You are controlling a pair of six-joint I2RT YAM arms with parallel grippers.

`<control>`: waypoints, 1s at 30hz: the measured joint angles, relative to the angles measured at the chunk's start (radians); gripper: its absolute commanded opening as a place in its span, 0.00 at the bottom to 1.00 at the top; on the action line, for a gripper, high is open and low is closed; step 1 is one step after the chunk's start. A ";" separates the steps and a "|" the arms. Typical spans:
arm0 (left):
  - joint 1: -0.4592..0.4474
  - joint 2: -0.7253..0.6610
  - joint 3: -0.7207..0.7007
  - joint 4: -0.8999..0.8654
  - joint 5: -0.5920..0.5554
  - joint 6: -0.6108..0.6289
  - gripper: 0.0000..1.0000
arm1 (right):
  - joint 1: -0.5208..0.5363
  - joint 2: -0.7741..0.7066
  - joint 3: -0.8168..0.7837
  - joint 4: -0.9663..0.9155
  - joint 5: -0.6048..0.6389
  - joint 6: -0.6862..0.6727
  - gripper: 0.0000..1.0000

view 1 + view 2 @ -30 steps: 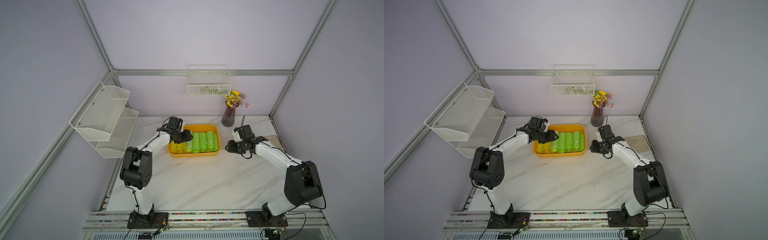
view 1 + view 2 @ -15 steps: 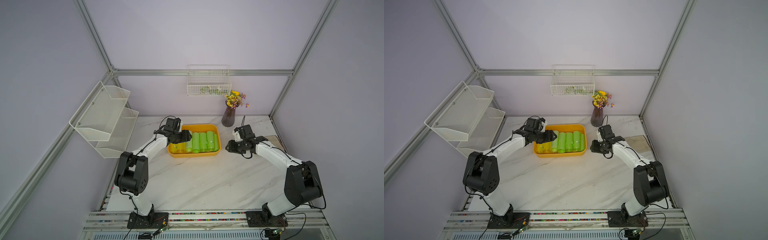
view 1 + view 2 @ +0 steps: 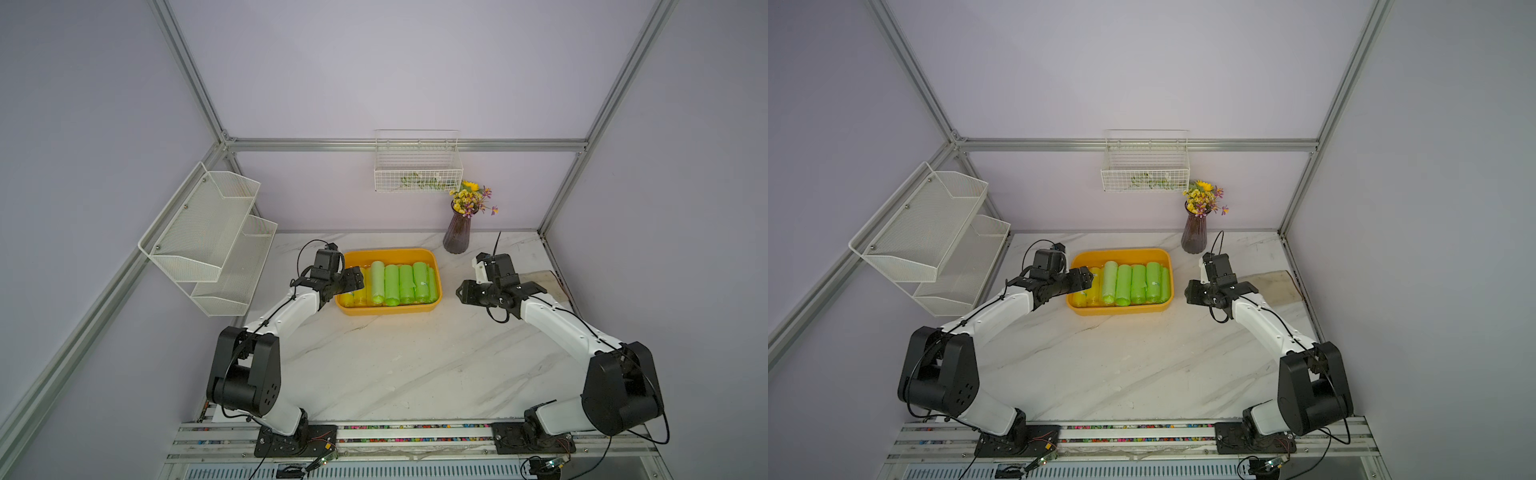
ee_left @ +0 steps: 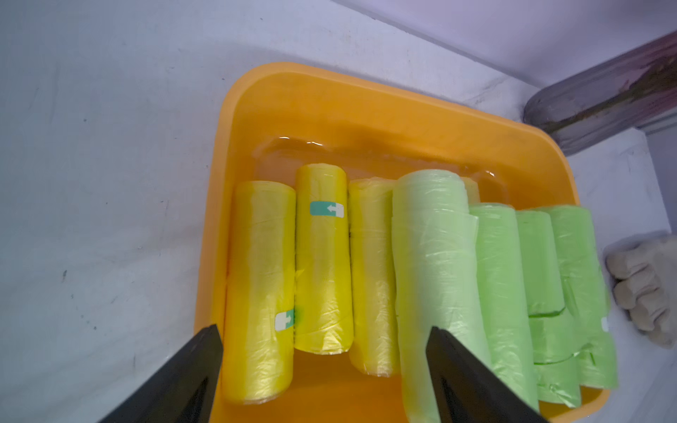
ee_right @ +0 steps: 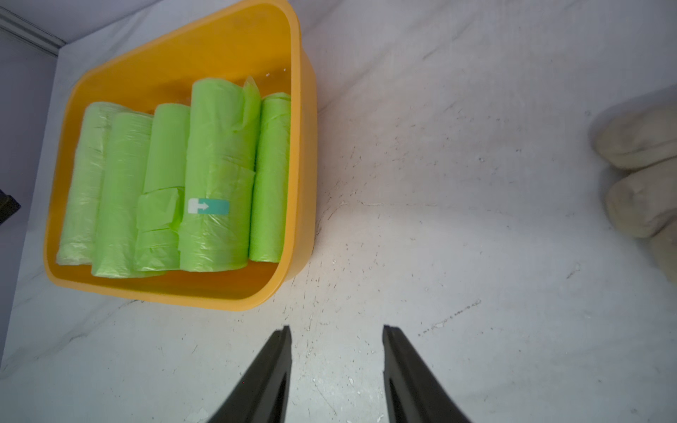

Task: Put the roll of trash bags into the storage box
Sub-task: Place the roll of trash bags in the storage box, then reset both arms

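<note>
Rolls of trash bags (image 4: 322, 256) lie side by side in the storage box (image 4: 366, 117) — yellow ones at the end nearest the left arm, green ones across the rest — and no roll shows on the table (image 5: 476, 238) outside it. The putting-in therefore looks done or nearly so, and the step in hand is judged to be a clean exit for the left arm.

The left gripper (image 4: 324, 327) hangs just above the yellow end with its jaws spread wide. It holds nothing, and only the resting rolls show in the gap. One fingertip (image 4: 454, 366) sits over the big green roll (image 4: 432, 263), which seems to ride a little higher than its neighbours and has a loose flap of film around it. The other fingertip is by the box's end wall.

A good exit can go sideways at once with the jaws kept wide, as the fingers are already above the rim. A sideways pull at this height should clear that flap and leave the roll where it lies.

The right gripper (image 5: 336, 327) hovers over bare table beside the box's other end, its jaws a narrow gap apart and empty. It is clear of the work and is best left out of it. A pale cloth (image 5: 637, 175) lies further out on that side and a vase (image 3: 457, 232) stands behind the box; neither is in the way.
</note>
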 measured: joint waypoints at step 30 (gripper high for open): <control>0.085 -0.079 -0.372 0.550 -0.548 0.283 1.00 | -0.005 -0.320 -0.616 0.821 0.487 -0.210 0.99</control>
